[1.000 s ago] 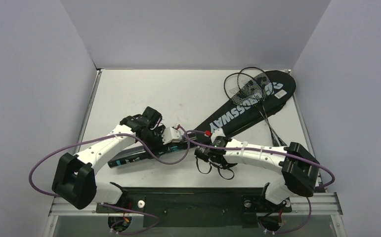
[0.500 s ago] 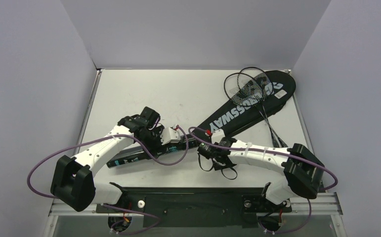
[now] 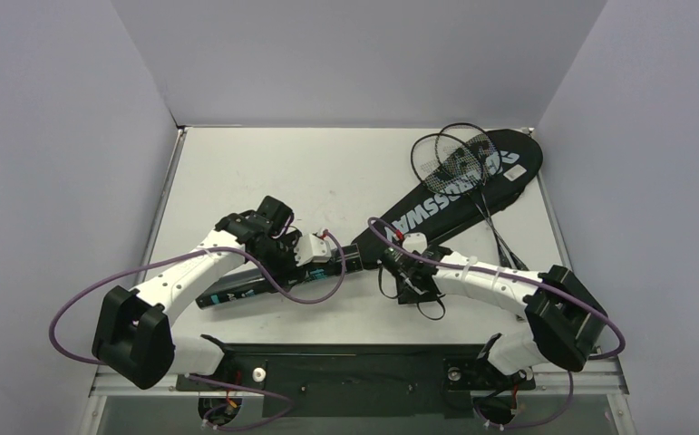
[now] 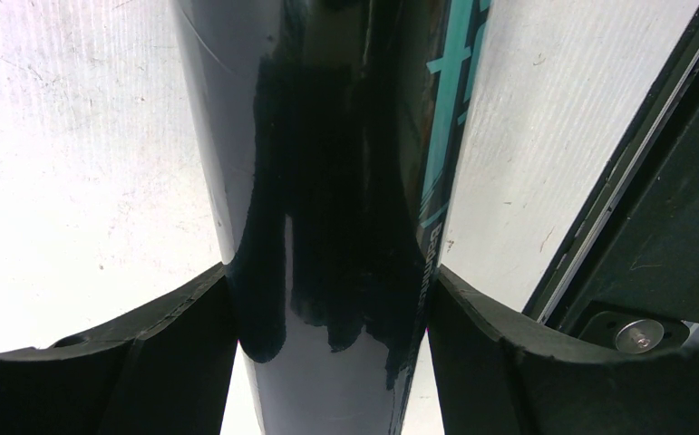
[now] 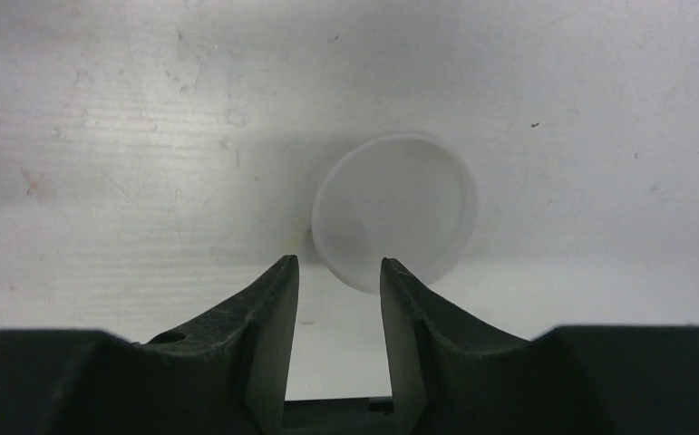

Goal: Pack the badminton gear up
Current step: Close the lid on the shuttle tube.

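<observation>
A long black teal-printed tube (image 3: 237, 288) lies slanted on the table near the front left. My left gripper (image 3: 284, 252) is shut on it; in the left wrist view both pads press the tube's (image 4: 345, 181) sides at the gripper (image 4: 327, 272). The black bag lettered CROSSWAY (image 3: 436, 204) stretches from mid-table to the back right. Two thin black rackets (image 3: 459, 156) lie crossed over its wide end. My right gripper (image 3: 398, 265) hangs by the bag's narrow end. In its wrist view the right gripper (image 5: 339, 263) stands open and empty, a white round cap (image 5: 393, 210) flat on the table just past its tips.
Black loops (image 3: 415, 306) hang from the right gripper. A black rail (image 3: 345, 362) runs along the near edge and shows beside the tube (image 4: 654, 254). Purple cables (image 3: 318, 290) arc over the tube. Grey walls close the left, back and right.
My right gripper has opened and moved right and away from the front edge, towards the bag's narrow end. The left gripper keeps its hold on the tube, nearly still.
</observation>
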You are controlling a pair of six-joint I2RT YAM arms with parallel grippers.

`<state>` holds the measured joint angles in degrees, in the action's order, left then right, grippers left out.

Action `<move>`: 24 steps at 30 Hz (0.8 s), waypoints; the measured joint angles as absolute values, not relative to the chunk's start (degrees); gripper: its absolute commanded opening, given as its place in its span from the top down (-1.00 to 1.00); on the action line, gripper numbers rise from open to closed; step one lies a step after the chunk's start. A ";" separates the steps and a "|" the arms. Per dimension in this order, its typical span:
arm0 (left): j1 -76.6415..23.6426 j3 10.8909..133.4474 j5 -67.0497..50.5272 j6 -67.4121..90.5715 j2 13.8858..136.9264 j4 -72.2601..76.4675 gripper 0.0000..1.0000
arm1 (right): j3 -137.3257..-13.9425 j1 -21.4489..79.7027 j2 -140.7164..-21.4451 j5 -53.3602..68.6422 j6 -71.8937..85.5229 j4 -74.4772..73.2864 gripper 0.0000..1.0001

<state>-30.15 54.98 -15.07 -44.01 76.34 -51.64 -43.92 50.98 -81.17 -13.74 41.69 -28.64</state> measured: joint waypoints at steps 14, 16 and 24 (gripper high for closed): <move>-30.15 54.98 -15.27 -44.01 76.18 -51.68 0.27 | -43.48 48.07 -85.43 -9.43 42.33 -22.83 0.57; -30.13 54.98 -15.29 -44.01 76.18 -51.68 0.27 | -43.18 48.07 -85.43 -9.37 42.85 -22.06 0.62; -29.93 54.98 -17.69 -45.87 75.83 -52.60 0.27 | -42.74 48.10 -85.41 -9.52 44.77 -20.82 1.00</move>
